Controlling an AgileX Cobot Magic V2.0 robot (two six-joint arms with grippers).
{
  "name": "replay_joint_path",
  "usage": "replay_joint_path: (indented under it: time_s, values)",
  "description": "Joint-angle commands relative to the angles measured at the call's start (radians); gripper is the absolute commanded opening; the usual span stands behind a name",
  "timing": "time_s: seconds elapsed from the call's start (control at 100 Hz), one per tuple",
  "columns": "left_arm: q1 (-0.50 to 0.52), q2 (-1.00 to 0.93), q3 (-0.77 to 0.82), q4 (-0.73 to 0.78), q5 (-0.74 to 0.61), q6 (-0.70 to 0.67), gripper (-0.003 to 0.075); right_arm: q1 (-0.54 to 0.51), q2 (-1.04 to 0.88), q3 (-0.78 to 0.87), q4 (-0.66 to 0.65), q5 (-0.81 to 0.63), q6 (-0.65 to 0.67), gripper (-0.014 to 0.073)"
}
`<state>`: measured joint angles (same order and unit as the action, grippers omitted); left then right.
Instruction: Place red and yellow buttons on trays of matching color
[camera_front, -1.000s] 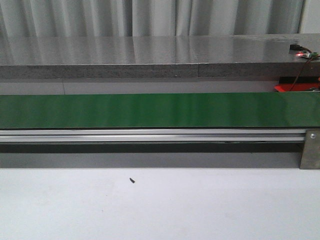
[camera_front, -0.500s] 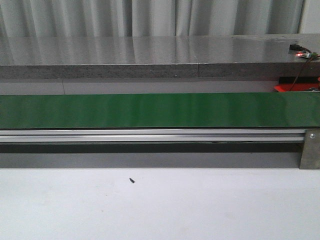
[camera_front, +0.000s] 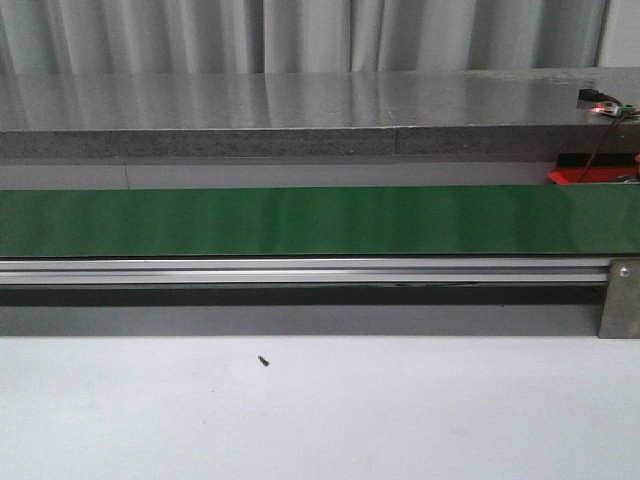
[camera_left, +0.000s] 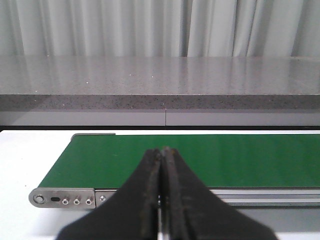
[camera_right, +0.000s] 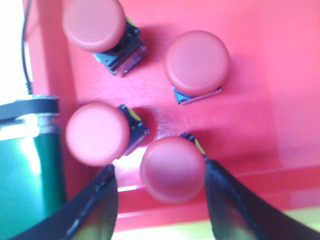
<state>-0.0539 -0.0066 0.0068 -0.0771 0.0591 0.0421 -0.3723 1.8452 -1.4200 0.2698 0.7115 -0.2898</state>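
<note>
Several red buttons stand in the red tray (camera_right: 260, 75), seen in the right wrist view. My right gripper (camera_right: 158, 166) hangs open over the tray. One red button (camera_right: 172, 169) stands between its fingers, with a gap on one side and the other finger (camera_right: 220, 195) close against its edge. Other red buttons (camera_right: 97, 133) (camera_right: 197, 62) (camera_right: 93, 24) stand beside it. My left gripper (camera_left: 163, 152) is shut on nothing, in front of the end of the green conveyor belt (camera_left: 200, 157). No yellow button is in view. Neither gripper shows in the front view.
The green belt (camera_front: 300, 220) runs across the front view on an aluminium rail (camera_front: 300, 270), with a grey stone ledge (camera_front: 300, 110) behind it. A corner of the red tray (camera_front: 575, 176) shows at the far right. A yellow-green strip (camera_right: 165, 231) borders the red tray.
</note>
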Motion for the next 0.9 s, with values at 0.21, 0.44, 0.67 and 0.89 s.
replay_joint_path:
  time_s: [0.21, 0.44, 0.67, 0.89]
  values:
    - [0.001, -0.033, 0.041, 0.0, -0.075, -0.008, -0.002, 0.025, -0.225, 0.119, 0.007, -0.086, -0.004, 0.0131]
    - [0.001, -0.033, 0.041, 0.0, -0.075, -0.008, -0.002, 0.111, -0.333, 0.198, 0.008, -0.105, -0.004, -0.006]
    - [0.001, -0.033, 0.041, 0.0, -0.075, -0.008, -0.002, 0.222, -0.447, 0.331, 0.028, -0.211, -0.002, -0.006]
    - [0.001, -0.033, 0.041, 0.0, -0.075, -0.008, -0.002, 0.289, -0.58, 0.501, 0.046, -0.36, -0.002, -0.006]
